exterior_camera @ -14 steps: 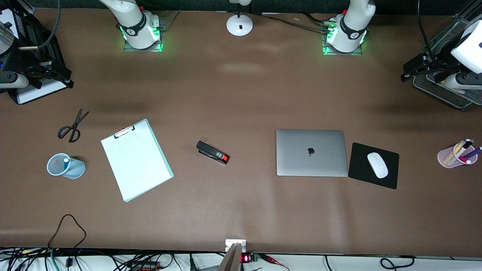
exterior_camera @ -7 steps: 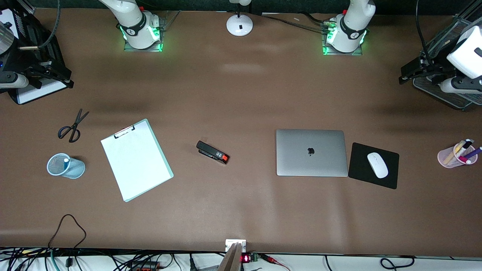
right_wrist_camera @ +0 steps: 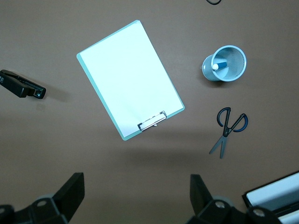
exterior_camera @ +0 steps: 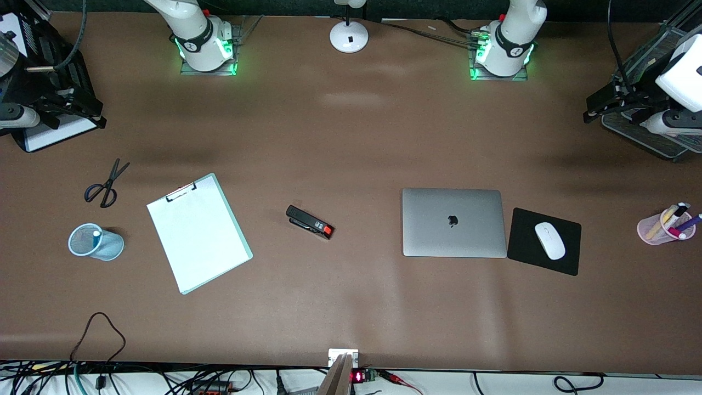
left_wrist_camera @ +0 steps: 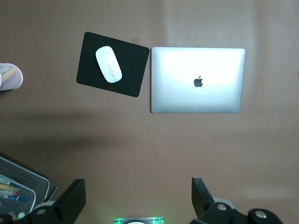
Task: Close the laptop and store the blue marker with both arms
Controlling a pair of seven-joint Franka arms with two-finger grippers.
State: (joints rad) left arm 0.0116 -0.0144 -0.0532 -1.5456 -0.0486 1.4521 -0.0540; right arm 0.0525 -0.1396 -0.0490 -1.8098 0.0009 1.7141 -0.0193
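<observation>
While both grippers (left_wrist_camera: 135, 200) (right_wrist_camera: 135, 200) hang open over table ends, laptop (exterior_camera: 453, 222) lies shut.

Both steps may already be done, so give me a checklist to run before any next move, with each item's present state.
1. Laptop lid shut: ok. The laptop lies flat with its logo up, beside the mouse pad.
2. Marker stored: ok. The blue marker stands in the blue mesh cup, white tip up.
3. Left gripper empty: ok. The left gripper is raised at the left arm's end of the table, jaws apart, nothing between them.
4. Right gripper empty: ok. The right gripper is raised at the right arm's end, jaws apart, holding nothing.
5. Laptop lid free of objects: ok.
</observation>
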